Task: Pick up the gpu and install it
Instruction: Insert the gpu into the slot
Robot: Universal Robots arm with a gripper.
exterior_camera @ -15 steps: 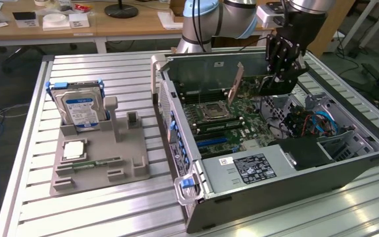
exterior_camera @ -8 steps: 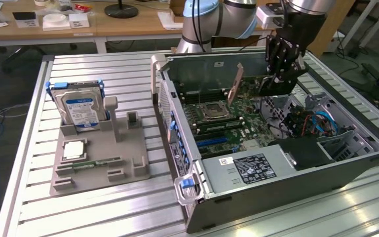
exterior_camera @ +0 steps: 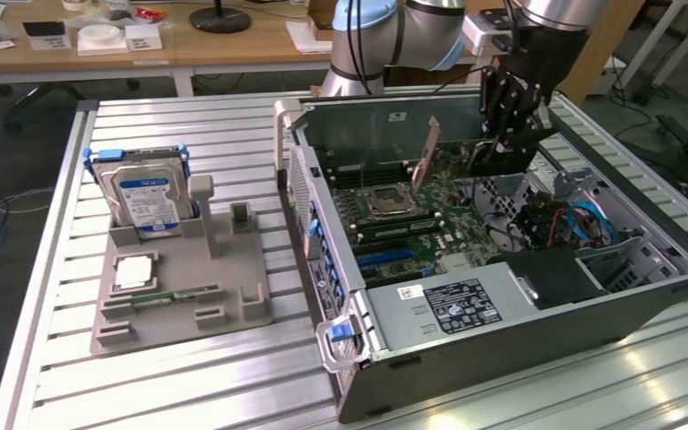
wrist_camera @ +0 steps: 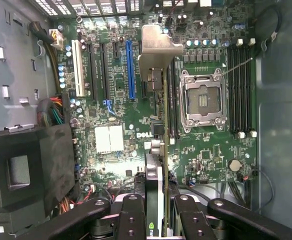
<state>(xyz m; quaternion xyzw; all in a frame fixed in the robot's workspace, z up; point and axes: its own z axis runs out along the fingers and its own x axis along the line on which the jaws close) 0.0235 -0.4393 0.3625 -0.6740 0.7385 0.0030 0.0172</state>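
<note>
The arm comes down steeply from behind the far wall of the open case. Its wrist is close to vertical, and the gripper dips just inside the upper rim, toward the exterior view's right. The fingers are set narrow and clamp the gpu from both faces. From the wrist the card is seen edge-on, running from the fingers out to its silver bracket, which points at the vented rear wall. The card hangs over the motherboard, lined up between the blue slot and the CPU socket. Whether its lower edge touches a slot cannot be told. On the socket side the board lies low and flat out to the memory slots. On the other side a row of slots gives way to a black shroud and a bundle of coloured cables against the wall. In the exterior view the power supply takes up the near corner and blue cables crowd the right end. The case stands open upward around the gripper. Well apart, at the exterior view's left on the slatted table, a hard drive stands upright in a grey holder.
</note>
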